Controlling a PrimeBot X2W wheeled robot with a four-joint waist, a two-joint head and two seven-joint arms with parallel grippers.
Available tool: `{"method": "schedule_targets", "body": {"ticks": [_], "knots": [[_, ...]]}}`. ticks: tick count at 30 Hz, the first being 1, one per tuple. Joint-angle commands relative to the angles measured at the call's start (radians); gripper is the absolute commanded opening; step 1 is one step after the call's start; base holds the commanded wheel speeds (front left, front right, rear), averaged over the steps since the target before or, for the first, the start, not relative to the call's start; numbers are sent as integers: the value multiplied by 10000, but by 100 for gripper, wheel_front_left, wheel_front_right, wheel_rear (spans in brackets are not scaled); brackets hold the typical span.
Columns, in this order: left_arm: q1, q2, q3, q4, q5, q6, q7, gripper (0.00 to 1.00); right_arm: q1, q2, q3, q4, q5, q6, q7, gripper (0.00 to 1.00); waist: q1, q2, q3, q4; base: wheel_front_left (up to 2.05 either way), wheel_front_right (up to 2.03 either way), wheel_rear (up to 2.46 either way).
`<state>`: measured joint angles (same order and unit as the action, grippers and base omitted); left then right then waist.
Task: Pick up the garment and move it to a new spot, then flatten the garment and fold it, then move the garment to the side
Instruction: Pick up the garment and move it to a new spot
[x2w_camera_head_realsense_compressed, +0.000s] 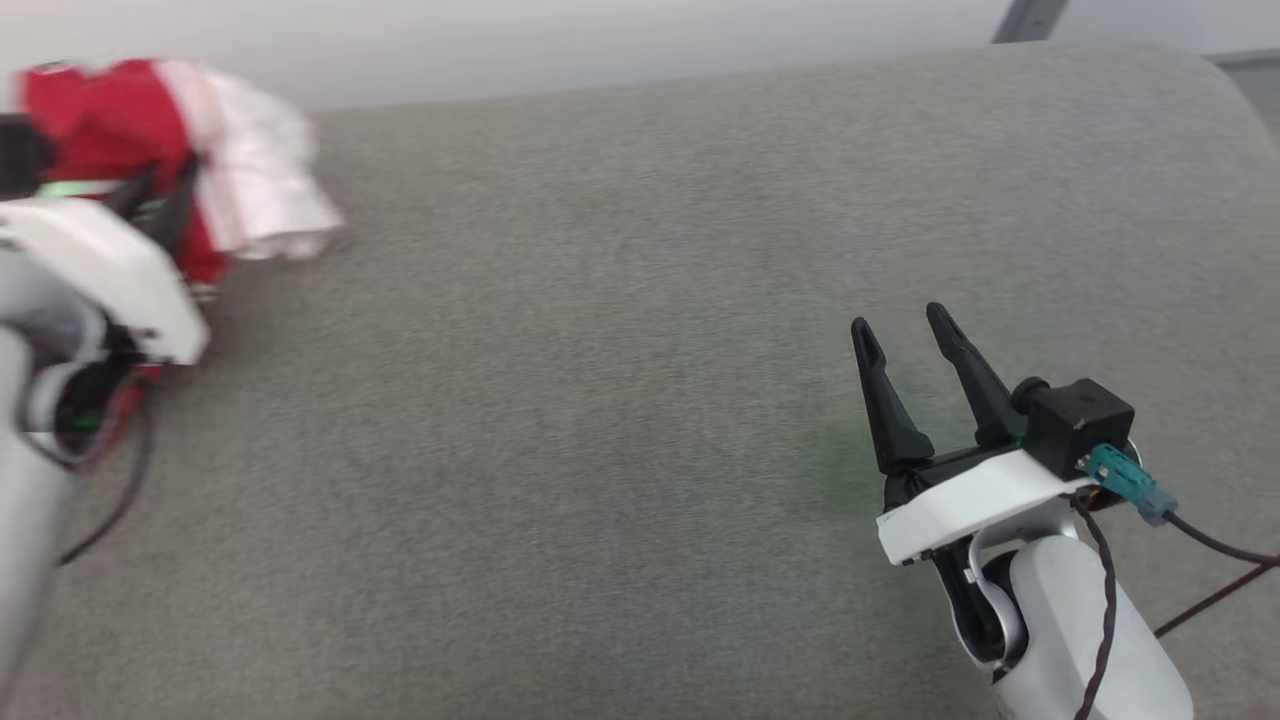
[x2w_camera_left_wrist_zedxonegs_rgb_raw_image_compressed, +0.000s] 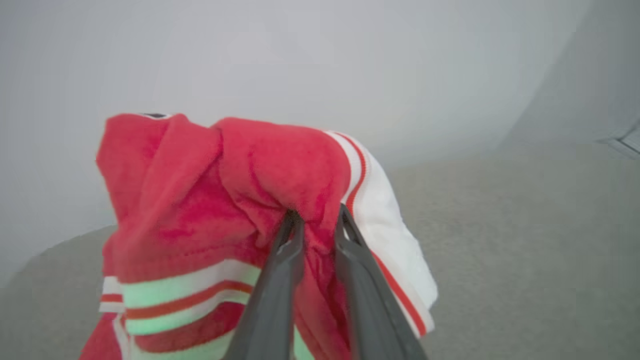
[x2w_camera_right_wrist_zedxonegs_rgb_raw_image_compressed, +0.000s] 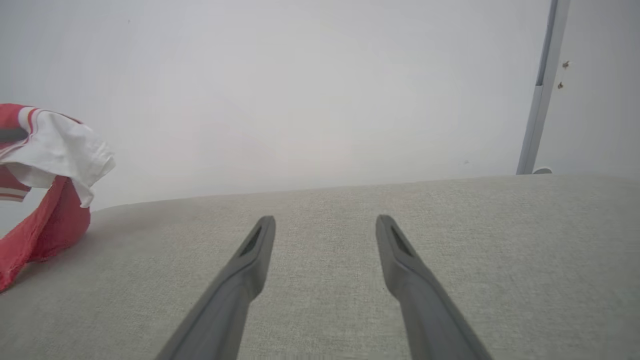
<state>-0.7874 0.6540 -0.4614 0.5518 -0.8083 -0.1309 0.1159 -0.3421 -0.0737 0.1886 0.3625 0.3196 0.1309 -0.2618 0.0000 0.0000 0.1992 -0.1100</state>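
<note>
The garment (x2w_camera_head_realsense_compressed: 130, 130), red with a white section and striped trim, hangs bunched at the far left above the grey cushioned surface (x2w_camera_head_realsense_compressed: 600, 400). My left gripper (x2w_camera_head_realsense_compressed: 160, 195) is shut on a fold of its red cloth. The left wrist view shows both dark fingers (x2w_camera_left_wrist_zedxonegs_rgb_raw_image_compressed: 280, 280) pinching the garment (x2w_camera_left_wrist_zedxonegs_rgb_raw_image_compressed: 225, 190), with the white part drooping to the right. My right gripper (x2w_camera_head_realsense_compressed: 905, 325) stands open low at the right, nothing between its fingers. In the right wrist view the garment (x2w_camera_right_wrist_zedxonegs_rgb_raw_image_compressed: 45, 170) hangs at the left edge, its red end touching the surface, far from my right gripper (x2w_camera_right_wrist_zedxonegs_rgb_raw_image_compressed: 325, 222).
A pale wall (x2w_camera_right_wrist_zedxonegs_rgb_raw_image_compressed: 300, 75) rises behind the cushioned surface. A grey vertical post (x2w_camera_right_wrist_zedxonegs_rgb_raw_image_compressed: 542, 85) stands at the back right. Cables (x2w_camera_head_realsense_compressed: 1210, 560) trail from my right wrist.
</note>
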Motion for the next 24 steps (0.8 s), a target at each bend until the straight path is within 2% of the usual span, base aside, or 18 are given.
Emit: {"method": "schedule_targets", "body": {"ticks": [1, 5, 11, 15, 17, 22, 24], "knots": [[99, -174, -251, -600, -95, 9, 190, 0, 126, 56, -86, -69, 90, -3, -41, 100, 0, 0, 13, -348, 0, 0, 0], [-36, -657, -582, -1444, -216, 34, 554, 0, 194, 139, -146, -139, 185, -3, -32, 100, 0, 0, 123, -748, 0, 0, 0], [-1050, -2150, -1406, -1891, 176, 102, 753, 0, 168, 226, -385, -254, 404, -3, -32, 100, 0, 0, 440, -1592, 0, 0, 0], [-1682, -3387, -1919, -1040, 218, 53, 602, 0, 40, 236, -399, -362, 720, -3, -32, 100, 0, 0, 720, -2123, 0, 0, 0], [-1874, -3816, -2313, -339, 172, 22, 741, 0, -54, 236, -329, -420, 977, -3, -32, 100, 0, 0, 884, -2432, 0, 0, 0], [-2095, -4413, -3226, 1256, 27, -5, 719, 0, -244, 235, -125, -546, 1600, -3, -32, 100, 0, 0, 1338, -3247, 0, 0, 0], [-2182, -4448, -3537, 1745, -109, -9, 666, 0, -274, 231, -103, -569, 1764, -2, -33, 100, 0, 0, 1502, -3531, 0, 0, 0]]}}
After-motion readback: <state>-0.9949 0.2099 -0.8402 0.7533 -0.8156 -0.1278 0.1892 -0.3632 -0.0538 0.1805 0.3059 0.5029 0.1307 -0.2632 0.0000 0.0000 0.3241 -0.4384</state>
